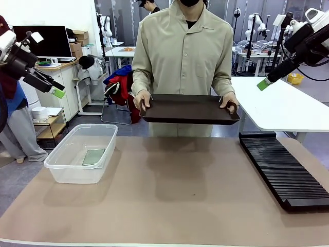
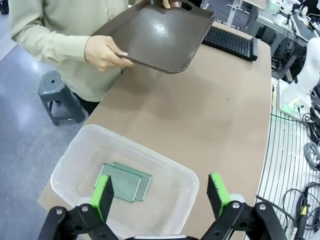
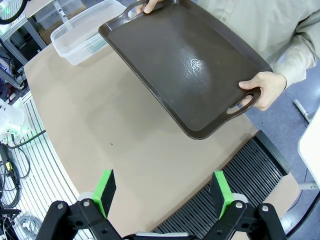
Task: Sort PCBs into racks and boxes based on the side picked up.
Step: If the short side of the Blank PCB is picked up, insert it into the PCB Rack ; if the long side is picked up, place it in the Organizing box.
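Your left gripper (image 2: pixel 160 195) hung high over the clear box (image 2: pixel 70 167) at the left end of the table (image 1: pixel 169 190), its green pads spread wide with nothing between them, and your right gripper (image 3: pixel 162 192) stood equally wide and empty above the black rack (image 3: pixel 245 175) at the right end. Two PCBs (image 2: pixel 125 181) lay flat and overlapping on the box floor, directly below the left gripper and a little ahead of its fingers, their long sides running roughly in line with the gap between the pads. The person at the far side held the dark brown tray (image 1: pixel 189 108) in both hands above the table's far edge, and its surface looked bare. Judging by that, no board lay on the tray for sorting; if one came on the tray, it would sit about midway between your arms, neither clearly nearer.
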Motion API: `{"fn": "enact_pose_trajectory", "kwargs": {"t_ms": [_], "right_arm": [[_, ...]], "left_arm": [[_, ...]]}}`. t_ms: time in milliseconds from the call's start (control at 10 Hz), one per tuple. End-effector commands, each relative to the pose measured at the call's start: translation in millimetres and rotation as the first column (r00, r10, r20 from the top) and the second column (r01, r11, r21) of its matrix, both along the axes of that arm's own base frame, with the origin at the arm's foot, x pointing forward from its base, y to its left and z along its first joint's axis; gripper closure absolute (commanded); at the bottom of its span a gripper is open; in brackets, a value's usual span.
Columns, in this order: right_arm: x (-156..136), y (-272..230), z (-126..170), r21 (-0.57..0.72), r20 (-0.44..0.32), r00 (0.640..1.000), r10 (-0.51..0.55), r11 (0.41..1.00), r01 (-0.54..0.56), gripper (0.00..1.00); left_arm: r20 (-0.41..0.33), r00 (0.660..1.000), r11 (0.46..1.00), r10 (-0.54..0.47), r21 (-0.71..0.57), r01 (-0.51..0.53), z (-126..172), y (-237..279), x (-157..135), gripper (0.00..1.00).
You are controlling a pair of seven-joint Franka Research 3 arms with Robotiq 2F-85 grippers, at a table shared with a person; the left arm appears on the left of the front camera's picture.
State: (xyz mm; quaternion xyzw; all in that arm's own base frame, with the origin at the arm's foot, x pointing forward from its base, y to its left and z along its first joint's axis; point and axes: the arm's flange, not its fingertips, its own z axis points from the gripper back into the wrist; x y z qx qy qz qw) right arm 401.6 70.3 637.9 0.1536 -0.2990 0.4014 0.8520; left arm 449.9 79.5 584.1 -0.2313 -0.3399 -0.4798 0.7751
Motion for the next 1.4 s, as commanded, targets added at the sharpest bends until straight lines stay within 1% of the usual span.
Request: {"fn": "enact_pose_trajectory", "kwargs": {"t_ms": [0,500,600,700,1300], "right_arm": [[-0.3,-0.1,-0.7,0.015,-0.004,1.0,0.01,1.0,-0.01,0.0],[-0.3,-0.1,-0.7,0.015,-0.004,1.0,0.01,1.0,-0.01,0.0],[-0.3,-0.1,-0.7,0.015,-0.004,1.0,0.01,1.0,-0.01,0.0],[-0.3,-0.1,-0.7,0.015,-0.004,1.0,0.01,1.0,-0.01,0.0],[-0.3,-0.1,-0.7,0.015,-0.004,1.0,0.01,1.0,-0.01,0.0]], "left_arm": [[0.013,0.999,0.999,0.046,-0.009,-0.046,0.2,-4.6,-9.0,0.0],[0.012,0.999,1.0,0.03,-0.007,-0.03,1.4,-9.4,-10.5,0.0],[-0.032,0.999,0.999,0.031,-0.018,-0.031,-0.3,-7.4,-5.9,0.0],[0.013,1.0,1.0,0.016,-0.002,-0.015,4.2,-3.3,-8.5,0.0],[0.013,1.0,1.0,0.016,-0.002,-0.015,4.2,-3.3,-8.5,0.0]]}}
